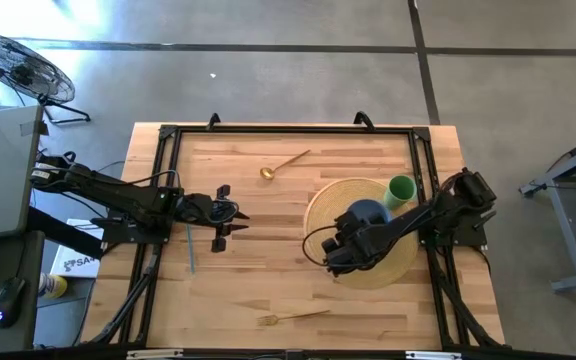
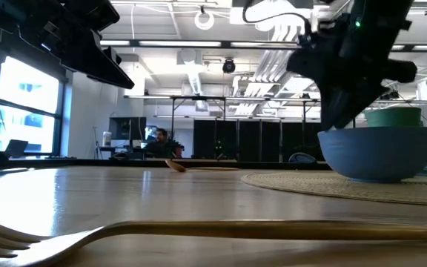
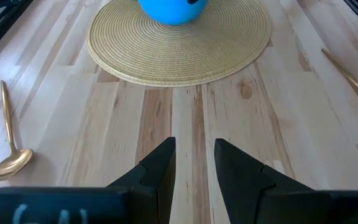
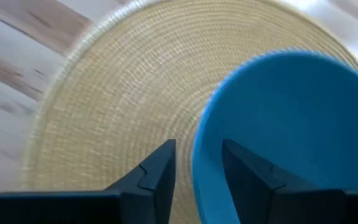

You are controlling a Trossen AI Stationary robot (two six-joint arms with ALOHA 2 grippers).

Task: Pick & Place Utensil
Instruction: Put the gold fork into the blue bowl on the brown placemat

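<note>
**Right fingers straddling bowl rim, utensils lying on the wood**

Right fingers (image 4: 160, 171) are standing slightly apart w/ the blue bowl (image 4: 291, 130) rim running into the gap between them; one finger is sitting outside the wall, the other inside. Whether they are actually pressing the rim, can't tell. The right gripper (image 1: 340, 248) is hanging over the round woven mat (image 1: 320, 205), at the bowl's side nearest the tabletop's middle. The bowl is sitting on the mat, approx. at its centre, and a green cup (image 1: 400, 189) is standing just beside it toward the tabletop's right edge, also on the mat. The mat is occupying the right half of the table (image 1: 268, 280).

Left fingers (image 3: 160, 168) are spread a little, w/ nothing between them, only bare wood showing in the gap. The left gripper (image 1: 224, 212) is hovering near the left edge, about midway along it, pointing toward the mat.

Utensils: a gold spoon (image 1: 282, 164) is lying near the far edge, around its middle, well apart from both grippers. A gold fork (image 1: 290, 317) is lying near the front edge, tines pointing left. Neither is being touched. A thin blue stick-like item (image 1: 189, 248) is lying by the left edge under the left arm; can't tell what it is.
</note>
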